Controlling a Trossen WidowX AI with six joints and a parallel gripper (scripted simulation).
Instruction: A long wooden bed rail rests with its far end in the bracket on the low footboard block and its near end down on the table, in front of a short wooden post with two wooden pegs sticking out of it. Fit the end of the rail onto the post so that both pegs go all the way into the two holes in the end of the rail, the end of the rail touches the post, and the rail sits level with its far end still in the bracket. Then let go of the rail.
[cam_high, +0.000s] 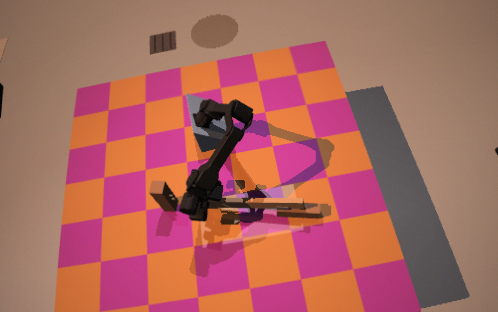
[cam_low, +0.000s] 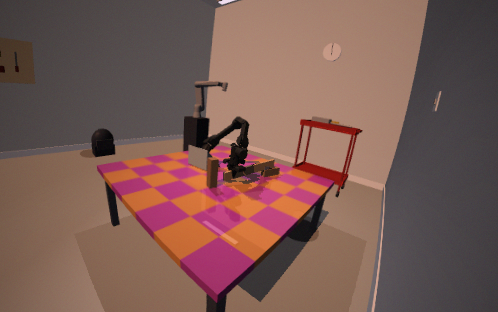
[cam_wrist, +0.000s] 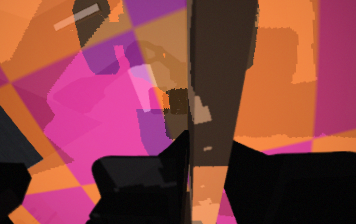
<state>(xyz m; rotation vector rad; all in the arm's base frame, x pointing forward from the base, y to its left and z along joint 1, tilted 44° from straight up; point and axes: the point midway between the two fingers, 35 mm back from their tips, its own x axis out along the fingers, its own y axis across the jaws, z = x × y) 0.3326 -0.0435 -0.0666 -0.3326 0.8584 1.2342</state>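
The checkered bench (cam_low: 165, 210) carries everything, and the post (cam_high: 162, 194) serves as the landmark. The arm (cam_high: 220, 150) reaches from its base, behind the post, down to a spot just right of the post in the top view. The rail (cam_high: 272, 203) runs away from the post toward the right in the top view, its near end close to the post but apart from it; its far end lies well away from the post, where a low block shows only dimly. The end effector (cam_wrist: 207, 150) is pinched on the rail near the end that faces the post, one dark finger (cam_wrist: 165, 165) pressed to each side of the wood. In the wrist view the rail (cam_wrist: 220, 75) runs upright between the fingers.
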